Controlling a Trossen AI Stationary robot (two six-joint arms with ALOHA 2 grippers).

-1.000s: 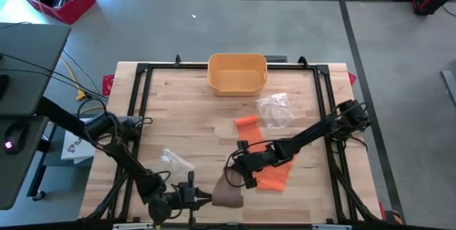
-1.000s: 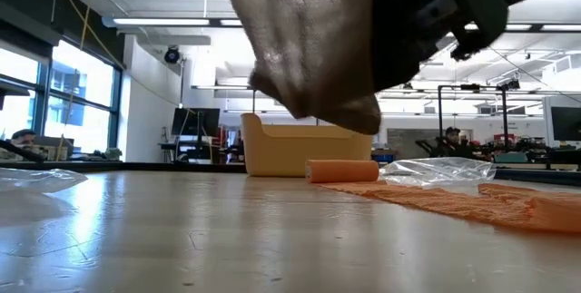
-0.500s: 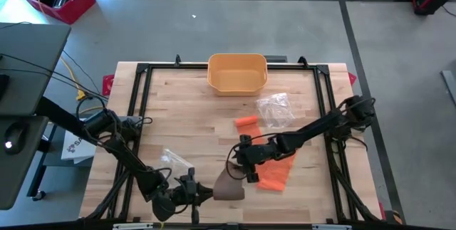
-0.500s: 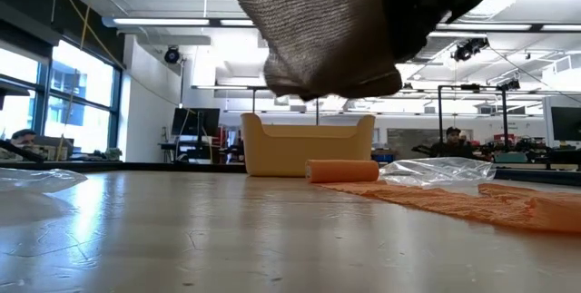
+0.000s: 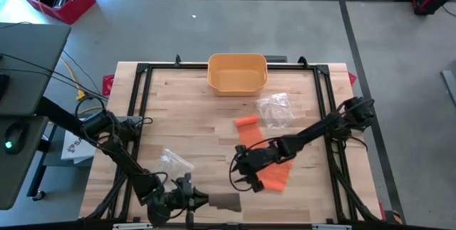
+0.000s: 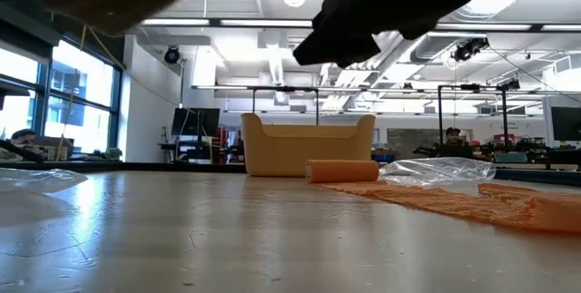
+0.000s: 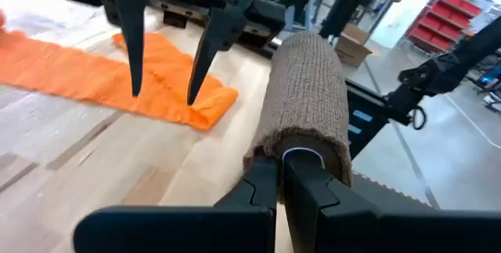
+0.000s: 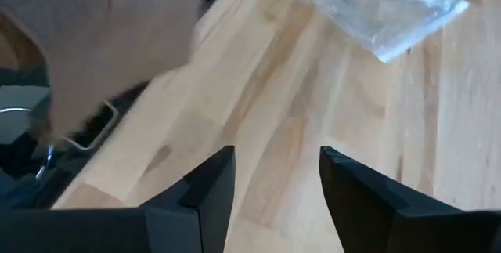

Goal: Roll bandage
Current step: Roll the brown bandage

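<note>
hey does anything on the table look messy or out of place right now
Mostly the orange bandage: it lies unrolled in a loose, rumpled strip across the wood, only its far end rolled up. Two crinkled clear plastic wrappers sit loose on the table. The brown bandage is held by the left gripper, not dropped.

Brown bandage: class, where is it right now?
In the high view, the brown bandage sits at the table's near edge, clamped in the left gripper, just left of the orange bandage.

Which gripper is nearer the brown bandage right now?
Left. The left gripper is shut on the brown bandage at the table's near edge. The right gripper is open, apart from it, over the orange bandage.
</note>
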